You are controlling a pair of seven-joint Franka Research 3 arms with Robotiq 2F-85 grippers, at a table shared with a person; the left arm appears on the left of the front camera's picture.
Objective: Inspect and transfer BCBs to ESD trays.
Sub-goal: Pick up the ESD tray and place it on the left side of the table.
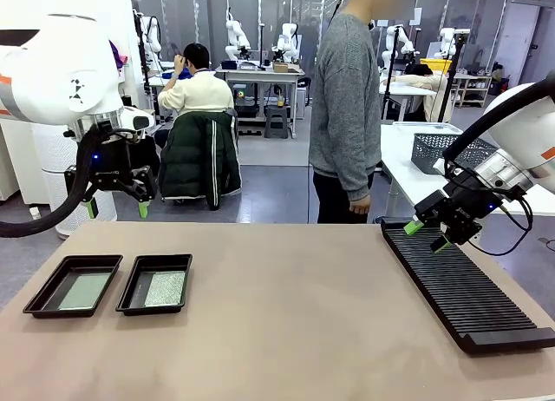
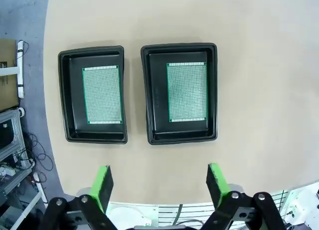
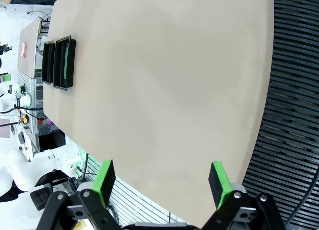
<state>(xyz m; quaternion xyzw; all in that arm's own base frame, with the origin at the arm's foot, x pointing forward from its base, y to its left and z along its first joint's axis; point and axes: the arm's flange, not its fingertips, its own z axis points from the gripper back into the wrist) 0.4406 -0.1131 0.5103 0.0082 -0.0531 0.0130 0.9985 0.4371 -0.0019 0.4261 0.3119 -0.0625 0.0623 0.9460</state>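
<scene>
Two black ESD trays sit side by side at the table's front left, one outermost and the other beside it. Each holds one flat green BCB, lying on the floor of the outer tray and of the inner tray. From the left wrist view both boards lie inside their trays. My left gripper hangs open well above and behind the trays, holding nothing. My right gripper is open and empty over the far end of the rack.
A long black ribbed rack lies along the table's right side. A person in a grey sweater stands at the far edge, one hand hanging down. The tan tabletop is bare between trays and rack.
</scene>
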